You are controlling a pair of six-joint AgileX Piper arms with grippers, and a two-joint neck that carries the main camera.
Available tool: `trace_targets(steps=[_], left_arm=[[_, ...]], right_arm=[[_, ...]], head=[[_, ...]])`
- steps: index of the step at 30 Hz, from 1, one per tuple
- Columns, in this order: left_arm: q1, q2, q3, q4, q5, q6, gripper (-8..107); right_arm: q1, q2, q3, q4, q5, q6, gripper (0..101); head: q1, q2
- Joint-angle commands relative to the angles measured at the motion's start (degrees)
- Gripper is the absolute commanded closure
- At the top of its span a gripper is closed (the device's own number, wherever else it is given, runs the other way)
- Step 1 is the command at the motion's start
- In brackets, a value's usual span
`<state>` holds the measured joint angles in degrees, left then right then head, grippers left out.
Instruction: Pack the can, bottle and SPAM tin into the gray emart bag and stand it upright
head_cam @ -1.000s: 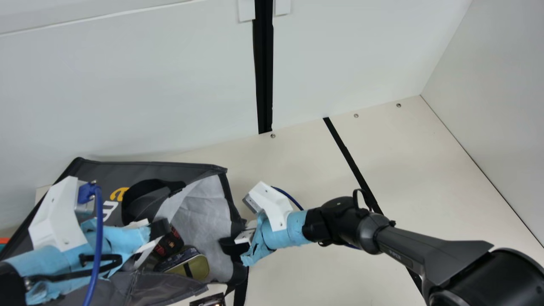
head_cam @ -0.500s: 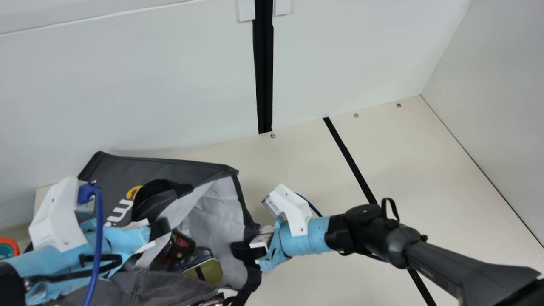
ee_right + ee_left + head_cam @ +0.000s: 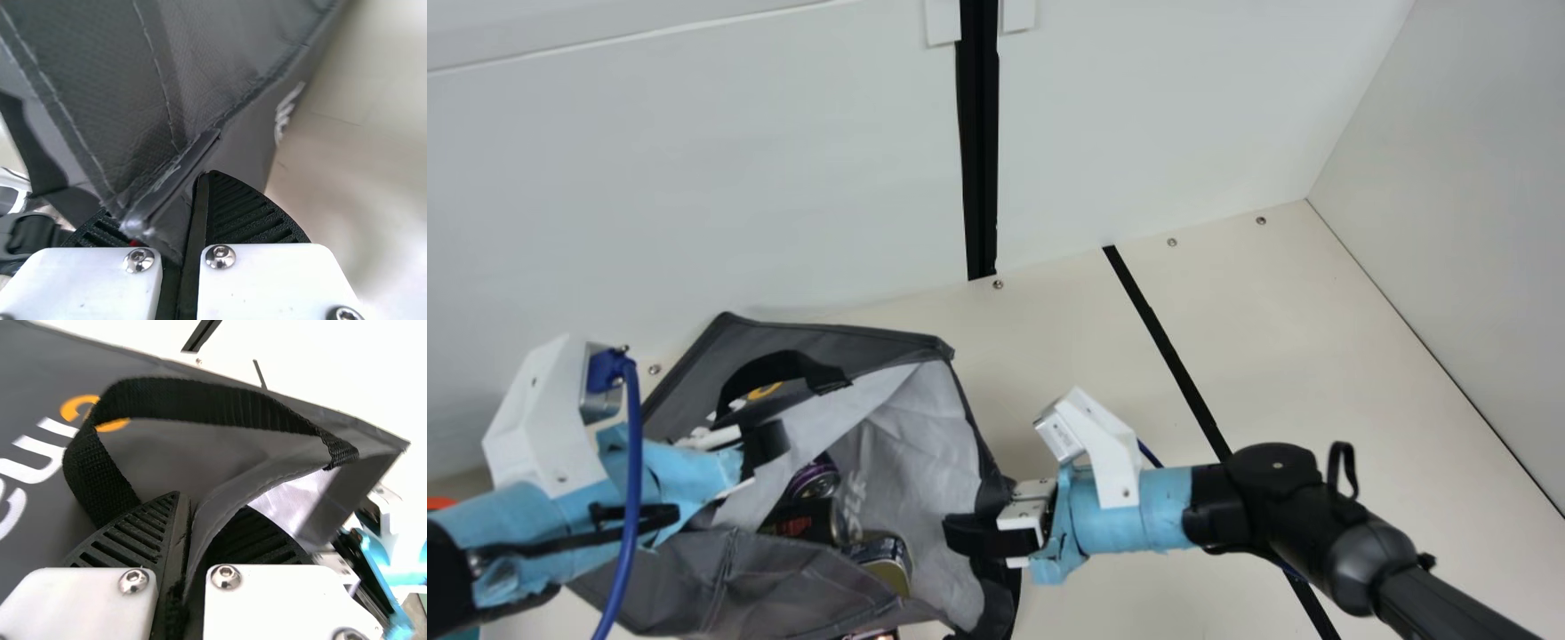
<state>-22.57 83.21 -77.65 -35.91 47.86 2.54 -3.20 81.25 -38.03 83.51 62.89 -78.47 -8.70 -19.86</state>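
I'm watching the cream table (image 3: 1049, 356) with both my arms working over its left, near part. My right arm (image 3: 1280, 498) is rising from the near right corner, then bending at its dark wrist joint and running almost level to the left. My left arm (image 3: 525, 524) is entering from the left edge and pointing right, tipping slightly upward toward its fingers. Between them the bag (image 3: 809, 578) is standing open, its pale lining showing; I cannot tell how its base is sitting. My left gripper (image 3: 769, 444) is reaching the rim beside the black handle (image 3: 783, 363), and in its own view the left gripper (image 3: 190, 503) is pinching the rim narrowly between ribbed fingers. My right gripper (image 3: 965, 536) is aiming left at the bag's right edge, and in its own view the right gripper (image 3: 203, 183) is nipping a fold of the fabric, its fingers standing close together. Inside the bag, the SPAM tin (image 3: 892, 562) is lying toward the near side, with its yellowish base showing. A dark item with red marks (image 3: 796, 520) is lying just left of it; I cannot tell whether it is the bottle. The purple-rimmed can (image 3: 815, 480) is resting a little farther back.
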Motion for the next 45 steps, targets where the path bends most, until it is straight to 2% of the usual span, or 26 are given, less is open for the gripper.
trace_targets(steps=[1, 6, 15, 27, 36, 45], left_arm=[[-0.09, 0.41, -1.44, 0.12, 0.08, 0.58, 107], [0.04, 1.18, -5.32, 1.78, 3.01, 1.59, 107], [1.58, 1.41, -12.10, 3.90, 9.64, 2.69, 107], [3.28, 3.27, -19.50, -0.02, 15.46, 6.97, 107], [5.26, 4.14, -25.34, -3.15, 21.75, 9.44, 107], [3.19, 2.81, -25.63, -4.07, 22.04, 11.54, 107]], right_arm=[[-1.59, -1.94, 0.17, 0.09, 2.75, 1.78, 101], [-4.55, -5.97, 0.54, -0.40, 7.01, 5.59, 101], [-2.90, -12.34, 0.82, 2.06, 7.01, 11.80, 101], [-3.36, -20.63, 0.26, 4.88, 7.01, 20.68, 101], [-4.98, -27.44, -0.55, 7.16, 7.01, 28.30, 101], [-7.65, -34.23, -3.63, 9.48, 7.01, 37.18, 101]], head=[[-1.30, -0.14], [-1.30, -0.14], [-1.30, -0.14], [-1.30, -0.14], [-1.30, -0.14], [-1.30, -0.14]])
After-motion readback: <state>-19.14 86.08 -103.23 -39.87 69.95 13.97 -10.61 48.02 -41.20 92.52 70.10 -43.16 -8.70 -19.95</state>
